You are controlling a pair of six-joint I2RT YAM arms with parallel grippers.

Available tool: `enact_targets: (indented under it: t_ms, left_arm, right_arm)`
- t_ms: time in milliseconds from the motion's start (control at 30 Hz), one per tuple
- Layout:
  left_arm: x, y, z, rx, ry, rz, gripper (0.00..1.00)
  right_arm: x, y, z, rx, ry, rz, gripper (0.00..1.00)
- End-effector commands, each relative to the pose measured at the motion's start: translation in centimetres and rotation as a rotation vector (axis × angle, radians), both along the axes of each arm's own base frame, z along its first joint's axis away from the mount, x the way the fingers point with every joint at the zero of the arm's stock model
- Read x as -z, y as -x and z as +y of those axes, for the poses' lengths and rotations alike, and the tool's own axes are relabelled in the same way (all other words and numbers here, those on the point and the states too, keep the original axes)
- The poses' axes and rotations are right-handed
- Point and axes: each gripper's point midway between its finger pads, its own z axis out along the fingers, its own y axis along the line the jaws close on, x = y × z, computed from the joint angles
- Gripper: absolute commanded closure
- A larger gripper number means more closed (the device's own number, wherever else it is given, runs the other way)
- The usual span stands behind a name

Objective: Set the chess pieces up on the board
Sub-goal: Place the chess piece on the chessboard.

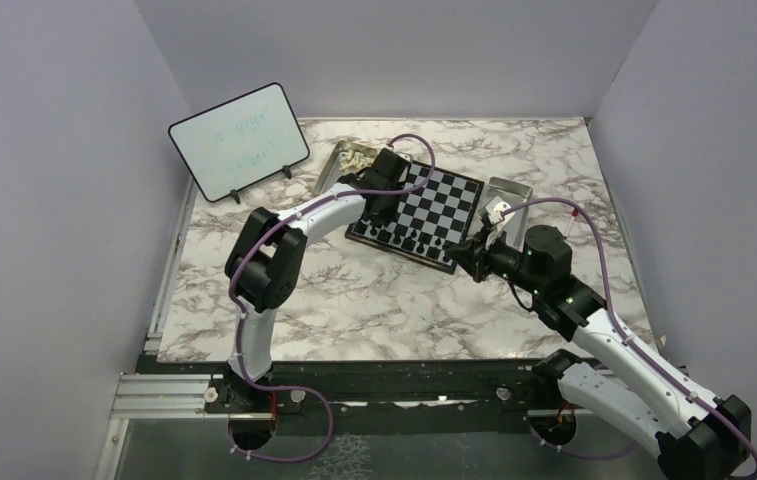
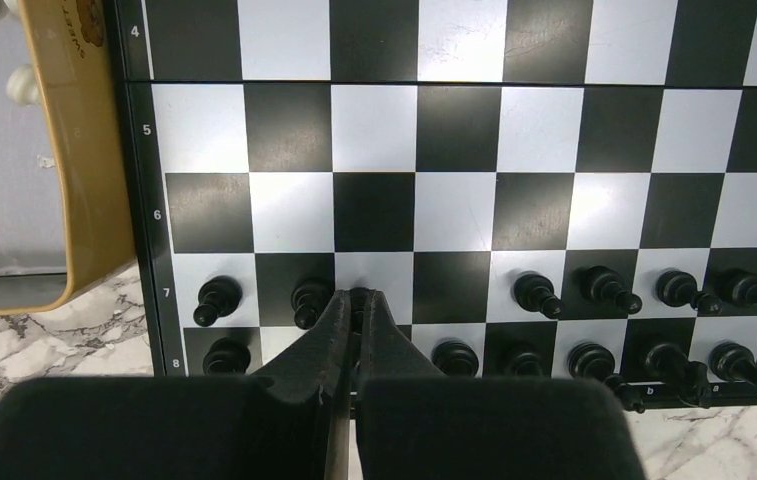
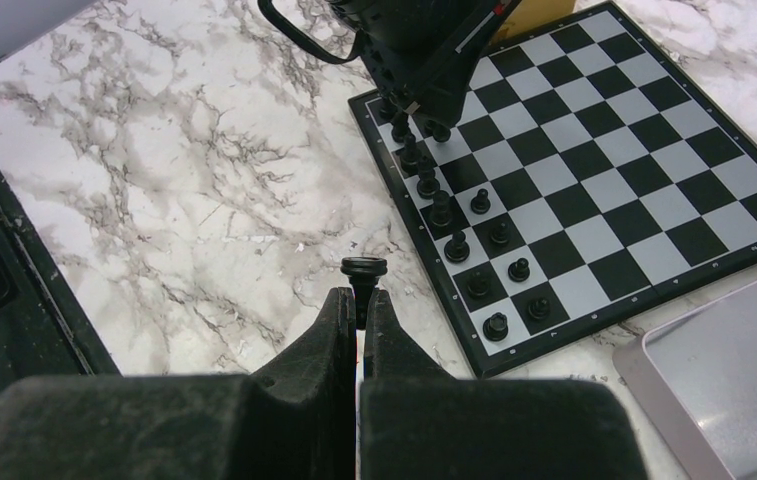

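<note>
Two arms working at the chessboard, one black piece in the air
Nearest, the right gripper is hovering over the marble desk just off the board, fingers clamping a black piece by its stem. The board is lying toward the desk's far edge, black chess pieces lining its near side. There the left gripper is hanging, fingers drawn nearly together; anything pinched is hidden. Beyond, the gold tin is holding cream-white pieces

You cannot tell whether the left pincer grips a piece; its tips cover that square; the board runs off that view's top edge; the right pincer hides the top of its black piece; the writing on the whiteboard is illegible.
</note>
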Motion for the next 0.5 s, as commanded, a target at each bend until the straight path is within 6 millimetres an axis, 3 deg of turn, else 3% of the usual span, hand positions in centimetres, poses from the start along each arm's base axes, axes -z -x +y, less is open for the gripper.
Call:
enact_targets:
  t_ms: [0, 467]
  left_arm:
    - [-0.39, -1.14, 0.02, -0.004, -0.016, -0.038, 0.99]
    - [-0.06, -1.27, 0.73, -0.009, -0.053, -0.049, 1.0]
  right_arm:
    - [0.08, -0.16, -0.15, 0.013, 0.013, -0.005, 0.99]
    - [0.15, -0.15, -0.23, 0.017, 0.015, -0.003, 0.99]
